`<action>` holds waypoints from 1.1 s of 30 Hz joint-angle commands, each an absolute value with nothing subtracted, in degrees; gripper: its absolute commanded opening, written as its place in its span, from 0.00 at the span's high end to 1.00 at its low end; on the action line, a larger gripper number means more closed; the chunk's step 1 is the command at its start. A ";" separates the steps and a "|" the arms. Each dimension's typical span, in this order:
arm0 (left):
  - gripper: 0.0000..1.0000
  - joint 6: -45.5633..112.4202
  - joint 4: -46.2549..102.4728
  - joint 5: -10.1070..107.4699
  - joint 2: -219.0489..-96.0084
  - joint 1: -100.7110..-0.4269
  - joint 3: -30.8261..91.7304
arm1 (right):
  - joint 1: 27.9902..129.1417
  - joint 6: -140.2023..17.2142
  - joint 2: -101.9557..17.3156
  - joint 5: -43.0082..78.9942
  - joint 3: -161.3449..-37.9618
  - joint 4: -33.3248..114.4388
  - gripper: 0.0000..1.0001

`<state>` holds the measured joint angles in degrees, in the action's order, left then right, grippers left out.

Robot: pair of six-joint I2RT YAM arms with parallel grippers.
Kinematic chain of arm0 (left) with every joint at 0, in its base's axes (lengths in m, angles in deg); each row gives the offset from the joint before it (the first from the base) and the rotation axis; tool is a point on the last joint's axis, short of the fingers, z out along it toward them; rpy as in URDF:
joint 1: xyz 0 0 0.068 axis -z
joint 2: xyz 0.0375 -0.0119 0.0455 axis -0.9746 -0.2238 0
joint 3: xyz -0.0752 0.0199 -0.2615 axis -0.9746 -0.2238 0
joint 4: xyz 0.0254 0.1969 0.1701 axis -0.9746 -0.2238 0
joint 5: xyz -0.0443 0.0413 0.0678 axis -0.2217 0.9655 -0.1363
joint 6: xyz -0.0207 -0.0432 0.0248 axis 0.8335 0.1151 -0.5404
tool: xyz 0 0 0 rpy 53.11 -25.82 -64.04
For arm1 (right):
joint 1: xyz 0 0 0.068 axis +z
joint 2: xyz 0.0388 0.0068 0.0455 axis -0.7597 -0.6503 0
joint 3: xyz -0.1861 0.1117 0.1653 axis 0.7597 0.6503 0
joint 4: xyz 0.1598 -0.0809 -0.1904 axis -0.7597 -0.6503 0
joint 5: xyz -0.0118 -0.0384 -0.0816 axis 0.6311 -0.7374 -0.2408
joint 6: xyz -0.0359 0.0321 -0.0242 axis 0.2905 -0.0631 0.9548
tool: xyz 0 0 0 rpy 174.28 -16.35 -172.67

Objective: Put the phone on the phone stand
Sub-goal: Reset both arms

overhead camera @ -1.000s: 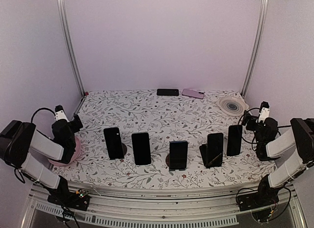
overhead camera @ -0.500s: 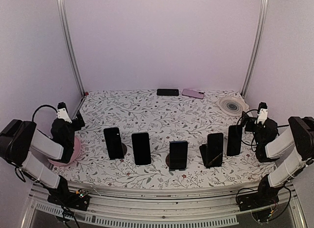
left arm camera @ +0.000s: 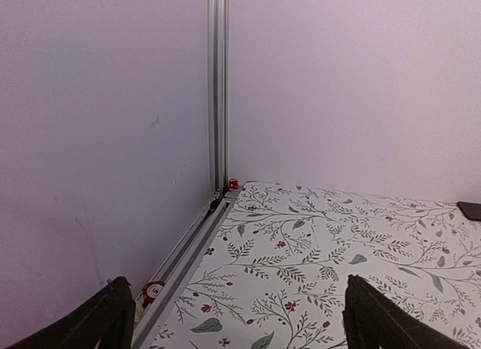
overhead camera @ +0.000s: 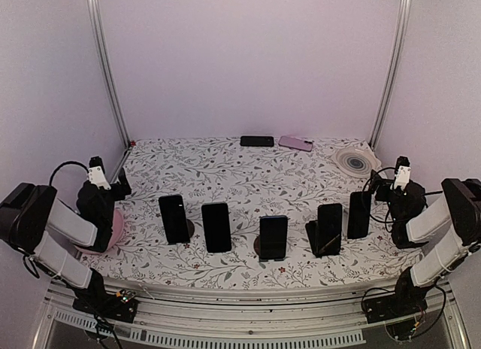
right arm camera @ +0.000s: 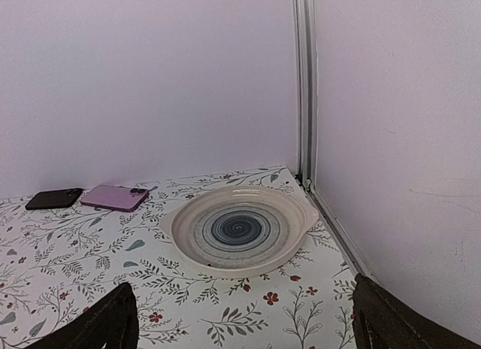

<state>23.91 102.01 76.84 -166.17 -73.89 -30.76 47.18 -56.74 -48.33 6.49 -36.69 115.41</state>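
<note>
Both jaws stood open while a black phone (overhead camera: pixel 257 141) and a pink phone (overhead camera: pixel 295 143), stiff, slick, probably best pinched across the long sides, lay flat at the table's (overhead camera: pixel 225 168) far edge.

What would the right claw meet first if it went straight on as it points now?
Probably the back wall, beyond and above the spiral-patterned plate; nothing stands between, though depth is unclear.

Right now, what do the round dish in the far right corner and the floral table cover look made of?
Round dish: likely glazed ceramic, judging by its smooth cream rim and painted blue-grey spiral. Floral table cover: matte printed fabric or vinyl; lies flat, no shine, cannot tell which.
</note>
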 commanded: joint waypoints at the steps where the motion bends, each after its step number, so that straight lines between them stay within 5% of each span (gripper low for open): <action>1: 0.03 22.80 104.38 75.12 -167.13 -74.55 -31.44 | 47.40 -56.44 -48.79 7.28 -36.36 117.27 0.01; 33: 0.03 20.78 109.91 72.56 -171.32 -73.93 -32.00 | 47.42 -55.85 -48.93 8.49 -36.85 116.45 0.01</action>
